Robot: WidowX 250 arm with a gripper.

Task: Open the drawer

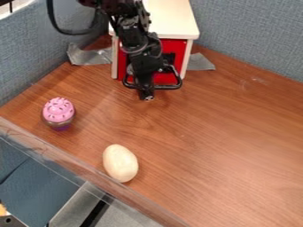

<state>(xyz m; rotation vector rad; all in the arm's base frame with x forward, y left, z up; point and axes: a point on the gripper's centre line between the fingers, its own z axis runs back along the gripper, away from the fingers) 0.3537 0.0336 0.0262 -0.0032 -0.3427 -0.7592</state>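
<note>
Running along the near edge of the wooden bench (225, 146), from nine o'clock down to six, is a clear strip (70, 162). Just inside it, at seven o'clock, lies a smooth, pale egg (120, 163). At nine o'clock stands a toy cupcake (58, 111), pink on top with dark sprinkles, its base brownish and purple; it is well apart from the egg.

Farther in, just above the middle toward twelve, the black claw (146, 95) hangs low over the wood. Whether it is wide or narrow, or has hold of anything, I cannot tell. The drawer's black handle (171, 87) runs behind the claw and shows out to either side, toward nine and toward three; I cannot make out whether they touch.

Beyond the claw, at twelve o'clock, is the red drawer (174, 46), set between the white sides of a small cabinet (172, 17). The arm covers part of the drawer's front, and what the drawer may contain is hidden. Grey tape lies on the bench beside the cabinet, one piece (89, 56) toward eleven, another (200, 63) toward one. Behind rise blue-grey fabric panels (248, 35).
</note>
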